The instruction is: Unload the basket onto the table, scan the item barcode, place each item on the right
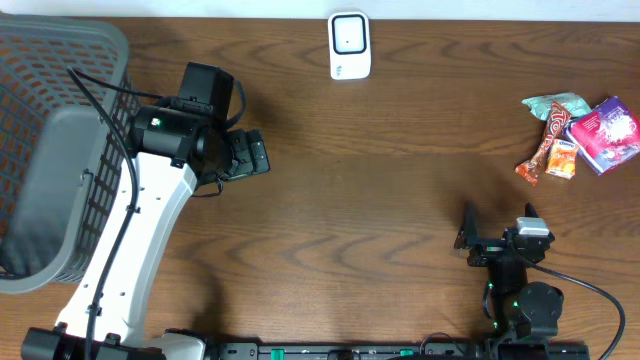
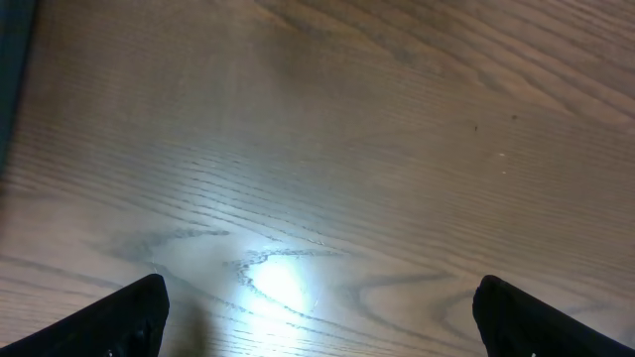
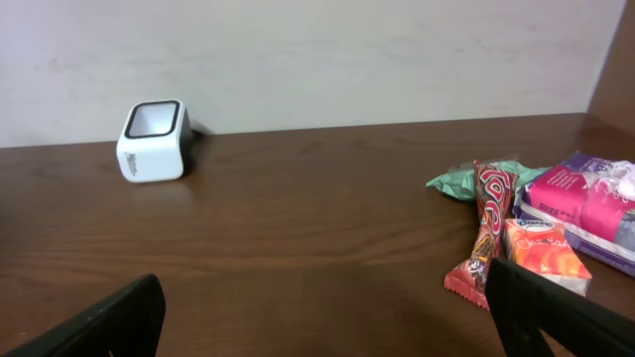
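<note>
One white scanner (image 1: pixel 350 45), one grey basket (image 1: pixel 40 50), four snack packets (image 1: pixel 608 135)

Table (image 1: pixel 400 200) evenly lit overhead, sharply rendered. In left wrist view, bright glare reflected off table near lower edge; grain crisp and clear.

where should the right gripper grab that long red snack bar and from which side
Probably the near end, from above, with the right gripper spanning its narrow width. The long red snack bar lies flat and slanted; that end juts onto bare table, while the orange packet crowds its right flank and the green packet sits at its far end.
</note>
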